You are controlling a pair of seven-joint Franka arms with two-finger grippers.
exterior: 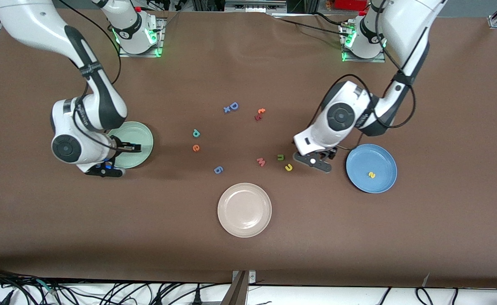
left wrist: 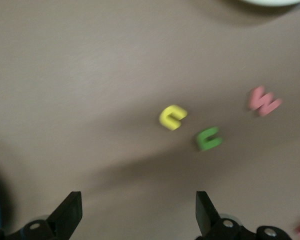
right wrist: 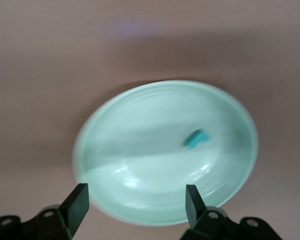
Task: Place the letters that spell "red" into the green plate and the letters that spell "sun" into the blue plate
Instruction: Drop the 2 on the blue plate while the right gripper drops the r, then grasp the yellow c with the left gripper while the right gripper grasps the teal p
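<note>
My right gripper (exterior: 130, 148) (right wrist: 136, 205) hangs open and empty over the green plate (exterior: 143, 137) (right wrist: 140, 150). A small teal "r" (right wrist: 197, 138) lies in that plate. The teal "d" (exterior: 196, 133) and orange "e" (exterior: 195, 148) lie on the table mid-way. My left gripper (exterior: 316, 159) (left wrist: 139, 212) is open and empty over the table between the blue plate (exterior: 371, 163) and the yellow "u" (exterior: 288, 167) (left wrist: 172, 117). The olive "n" (exterior: 280, 157) (left wrist: 208, 138) lies beside the "u". A yellow "s" (exterior: 371, 174) lies in the blue plate.
A pink "w" (exterior: 260, 161) (left wrist: 264, 101) lies beside the "n". A blue "6"-like piece (exterior: 218, 170), a blue "D" (exterior: 233, 106) and a red and orange pair (exterior: 260, 114) lie mid-table. A cream-white plate (exterior: 244, 209) sits nearest the front camera.
</note>
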